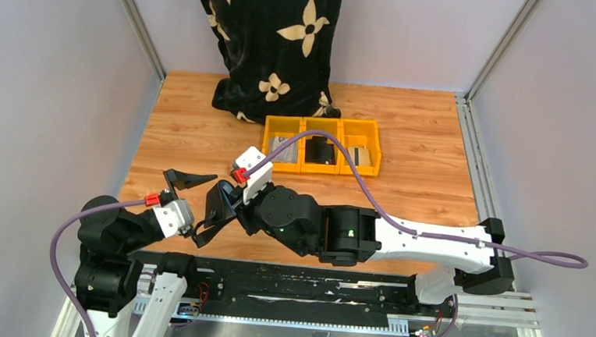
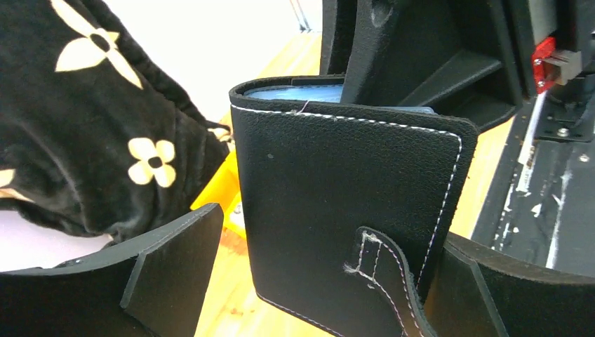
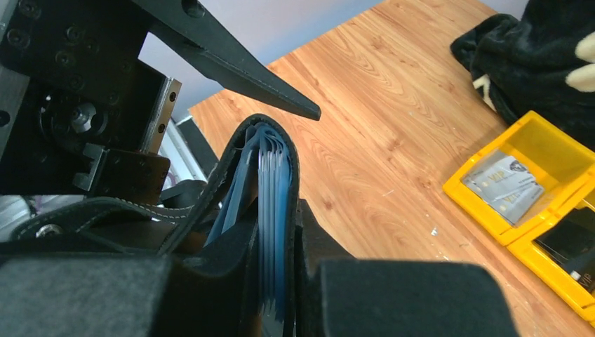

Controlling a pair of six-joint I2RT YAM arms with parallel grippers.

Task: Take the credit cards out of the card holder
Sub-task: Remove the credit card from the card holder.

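The black card holder is held upright above the table's near left. My right gripper is shut on one flap of the card holder, whose blue slot layers fan out at its edge. In the left wrist view the card holder stands with its closing tab down. My left gripper is open around it, one finger apart from it and the other close beside the tab. Silvery credit cards lie in a yellow bin. Whether cards sit in the slots is hidden.
Three joined yellow bins stand mid-table; the outer two hold cards and the middle one a black slab. A black cloth bag with cream flowers stands behind them. Metal frame posts line both sides.
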